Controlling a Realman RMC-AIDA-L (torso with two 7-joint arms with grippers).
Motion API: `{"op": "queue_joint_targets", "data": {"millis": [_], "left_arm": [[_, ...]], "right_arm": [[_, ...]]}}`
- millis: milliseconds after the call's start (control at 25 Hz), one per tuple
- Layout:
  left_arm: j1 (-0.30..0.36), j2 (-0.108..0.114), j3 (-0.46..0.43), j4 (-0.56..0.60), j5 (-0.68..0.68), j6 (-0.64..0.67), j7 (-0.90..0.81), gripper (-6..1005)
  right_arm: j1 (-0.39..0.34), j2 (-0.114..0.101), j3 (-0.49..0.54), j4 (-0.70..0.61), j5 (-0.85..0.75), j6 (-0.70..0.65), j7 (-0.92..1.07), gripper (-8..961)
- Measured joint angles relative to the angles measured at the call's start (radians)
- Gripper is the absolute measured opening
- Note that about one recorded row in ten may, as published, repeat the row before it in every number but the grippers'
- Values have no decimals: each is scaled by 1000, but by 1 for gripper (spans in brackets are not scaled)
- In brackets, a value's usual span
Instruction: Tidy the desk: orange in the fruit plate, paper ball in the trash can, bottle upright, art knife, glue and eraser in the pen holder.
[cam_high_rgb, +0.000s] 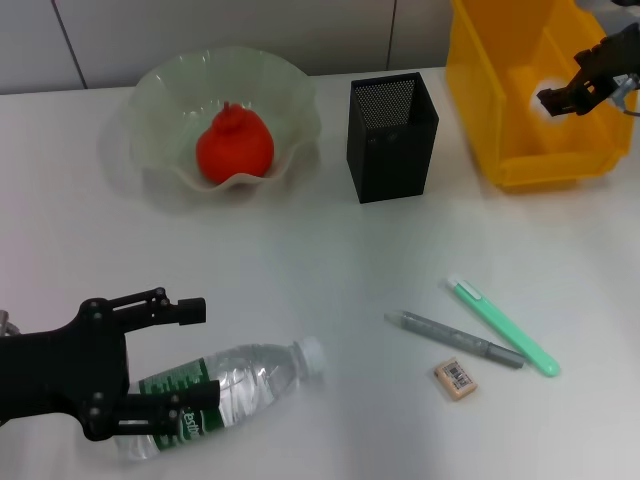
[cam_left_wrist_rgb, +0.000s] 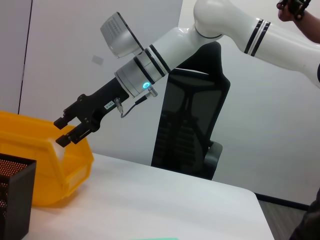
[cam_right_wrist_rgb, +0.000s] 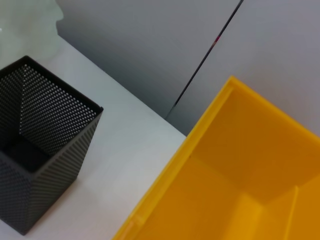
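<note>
left gripper (cam_high_rgb: 190, 360) gaping wide, hovering above the lying bottle (cam_high_rgb: 225, 392), not clamping | right gripper (cam_high_rgb: 556, 98) hanging over trash can (cam_high_rgb: 545, 160), fingers parted, nothing between them

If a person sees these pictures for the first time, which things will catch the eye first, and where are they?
The red-orange orange stands out first, sitting in the pale-green fruit plate at the far left of the table. Next is the bright yellow trash can at the far right, with the right gripper above its opening. Near the front, the bottle lies on its side below the open fingers of the left gripper.
</note>
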Motion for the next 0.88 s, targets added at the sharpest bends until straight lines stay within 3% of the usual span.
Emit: {"op": "queue_joint_targets", "data": {"millis": [280, 360, 600, 760, 880], "left_arm": [[-7, 0, 0, 0, 2, -6, 0, 847], [-9, 0, 0, 0, 2, -6, 0, 847], [-9, 3, -1, 0, 4, -6, -3, 847], [-10, 5, -3, 0, 5, -9, -8, 847], [-11, 5, -3, 0, 6, -14, -8, 848]], "right_arm": [[-2, 0, 2, -11, -3, -10, 2, 749], [-1, 1, 10, -43, -3, -76, 15, 814], [7, -3, 13, -186, -29, -318, 90, 813], [31, -2, 13, -308, -98, -583, 151, 813], [31, -1, 13, -337, -96, -664, 151, 814]]}}
